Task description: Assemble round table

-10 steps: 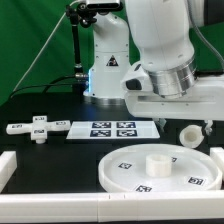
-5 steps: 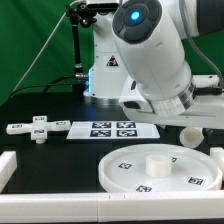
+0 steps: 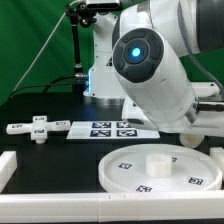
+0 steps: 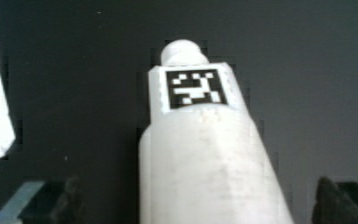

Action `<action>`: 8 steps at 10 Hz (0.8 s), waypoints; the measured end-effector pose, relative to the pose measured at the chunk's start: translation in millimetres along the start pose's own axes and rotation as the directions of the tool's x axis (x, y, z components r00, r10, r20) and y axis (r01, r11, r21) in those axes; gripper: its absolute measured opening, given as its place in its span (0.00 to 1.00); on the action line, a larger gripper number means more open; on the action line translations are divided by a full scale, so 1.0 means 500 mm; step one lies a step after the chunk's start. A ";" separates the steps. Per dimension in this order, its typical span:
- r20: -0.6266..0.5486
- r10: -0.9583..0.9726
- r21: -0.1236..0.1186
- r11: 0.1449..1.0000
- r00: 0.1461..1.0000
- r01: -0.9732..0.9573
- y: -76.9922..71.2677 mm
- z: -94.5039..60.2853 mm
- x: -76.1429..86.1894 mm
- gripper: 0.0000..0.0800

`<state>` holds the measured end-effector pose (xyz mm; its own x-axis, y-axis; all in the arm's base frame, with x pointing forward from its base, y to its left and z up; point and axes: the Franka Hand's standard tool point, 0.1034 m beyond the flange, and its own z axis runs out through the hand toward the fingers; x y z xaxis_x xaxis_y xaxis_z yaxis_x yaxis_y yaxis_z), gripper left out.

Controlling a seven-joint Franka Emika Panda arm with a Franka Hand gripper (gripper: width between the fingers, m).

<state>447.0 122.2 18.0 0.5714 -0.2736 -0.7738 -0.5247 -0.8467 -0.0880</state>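
In the wrist view the white cylindrical post (image 4: 194, 150) lies on the black surface, with a square tag near its narrower far end. My gripper (image 4: 190, 200) is open, with one dark finger (image 4: 34, 200) on each side of the post and a gap to each. In the exterior view the arm partly hides both the gripper and the post. The large rimmed round disc (image 3: 115, 172) lies flat at the front right, with a raised hub in its middle. The flat cross-shaped piece (image 3: 38, 128) lies at the exterior view's left.
The marker board (image 3: 112, 128) lies flat between the cross-shaped piece and the arm. A white straight rail (image 3: 50, 208) edges the front of the black surface. The robot base (image 3: 105, 70) stands at the back.
The arm has swung down and turned over the right side of the table. The post's round end still shows at the exterior view's right, as before.
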 end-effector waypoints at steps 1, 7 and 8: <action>0.001 -0.002 -0.001 1.000 1.000 0.002 0.002 0.006 0.003 0.81; 0.001 0.000 -0.006 1.000 1.000 0.000 0.004 0.017 0.004 0.64; 0.001 -0.001 -0.006 1.000 1.000 0.001 0.004 0.017 0.004 0.51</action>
<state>442.0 123.8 10.9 0.5709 -0.2726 -0.7745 -0.5204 -0.8497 -0.0846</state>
